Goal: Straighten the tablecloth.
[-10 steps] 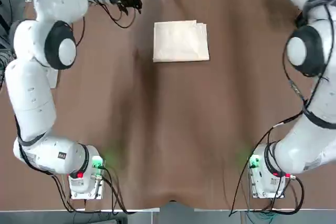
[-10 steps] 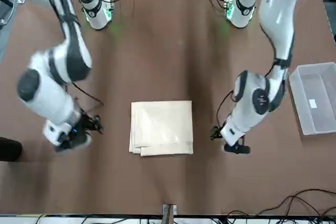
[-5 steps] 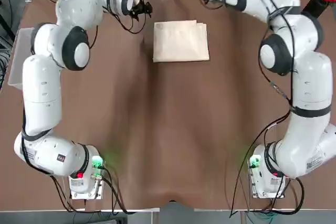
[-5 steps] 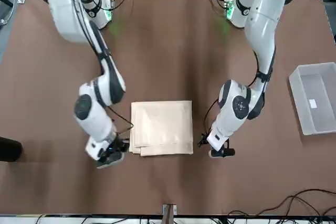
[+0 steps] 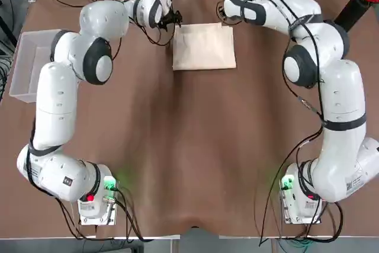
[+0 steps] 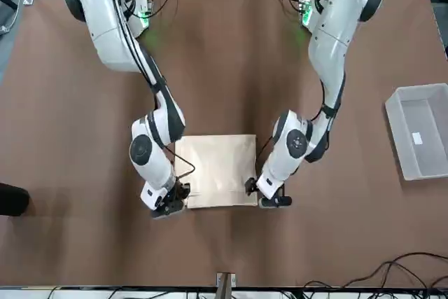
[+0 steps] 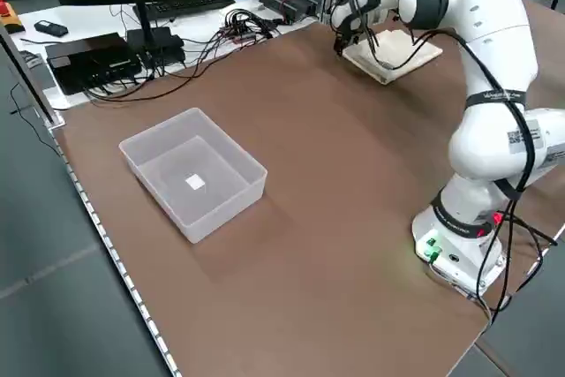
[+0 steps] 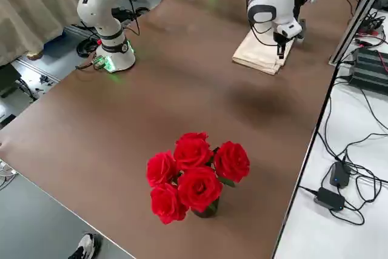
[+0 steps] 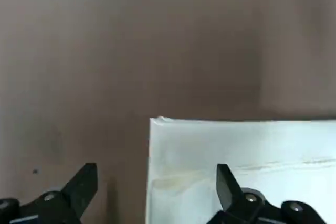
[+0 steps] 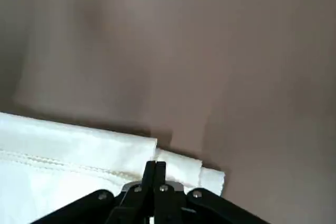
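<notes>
Tablecloth: still folded in layers, lying flat at the far middle of the tabletop.
Left gripper: spread wide, one finger on each side of the cloth's far left corner, nothing held.
Right gripper: pinched shut at the cloth's far right corner, right over the layered edge.
Done: both arms brought to the two far corners.
Left to do: probably all of the opening and smoothing.
Hard to tell: any cloth caught between the right fingers; fingertips hidden behind the arms in the top and front views.
Plastic box: well apart, at the left edge.
</notes>
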Robot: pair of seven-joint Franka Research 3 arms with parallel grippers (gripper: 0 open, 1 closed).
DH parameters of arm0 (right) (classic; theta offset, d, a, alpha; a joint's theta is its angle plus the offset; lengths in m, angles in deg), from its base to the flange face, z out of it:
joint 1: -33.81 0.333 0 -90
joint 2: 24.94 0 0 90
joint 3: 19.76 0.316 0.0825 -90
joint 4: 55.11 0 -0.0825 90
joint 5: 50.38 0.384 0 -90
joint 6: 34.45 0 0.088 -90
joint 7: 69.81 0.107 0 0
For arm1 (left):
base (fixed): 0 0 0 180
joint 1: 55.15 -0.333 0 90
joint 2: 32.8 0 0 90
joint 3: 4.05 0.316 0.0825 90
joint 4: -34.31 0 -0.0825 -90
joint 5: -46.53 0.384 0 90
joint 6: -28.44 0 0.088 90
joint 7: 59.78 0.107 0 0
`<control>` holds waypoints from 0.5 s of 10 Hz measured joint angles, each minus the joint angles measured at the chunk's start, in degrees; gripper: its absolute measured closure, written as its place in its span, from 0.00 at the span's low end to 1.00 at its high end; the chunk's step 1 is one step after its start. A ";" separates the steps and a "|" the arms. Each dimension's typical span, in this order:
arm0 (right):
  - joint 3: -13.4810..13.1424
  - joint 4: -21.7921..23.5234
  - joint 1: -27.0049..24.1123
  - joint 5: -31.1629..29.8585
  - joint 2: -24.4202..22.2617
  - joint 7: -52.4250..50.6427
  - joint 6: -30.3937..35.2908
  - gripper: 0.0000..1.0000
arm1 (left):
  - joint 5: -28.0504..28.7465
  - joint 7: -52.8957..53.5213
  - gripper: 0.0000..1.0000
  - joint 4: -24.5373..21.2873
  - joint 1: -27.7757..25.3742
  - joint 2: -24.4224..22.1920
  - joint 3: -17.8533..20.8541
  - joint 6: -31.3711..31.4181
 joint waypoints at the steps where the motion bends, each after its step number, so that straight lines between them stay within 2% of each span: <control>1: 0.00 -0.02 0.28 0.00 0.78 0.22 -0.12 0.99 | 0.00 0.00 0.00 0.02 0.11 0.05 0.02 0.00; 3: -0.01 -0.56 0.69 0.00 2.28 0.56 -1.13 0.99 | 0.00 0.02 0.03 0.04 0.57 0.07 0.02 0.00; 5: 0.00 -2.07 1.26 0.00 4.01 2.10 -1.71 0.99 | 0.00 0.12 0.11 0.23 1.19 0.08 0.04 0.00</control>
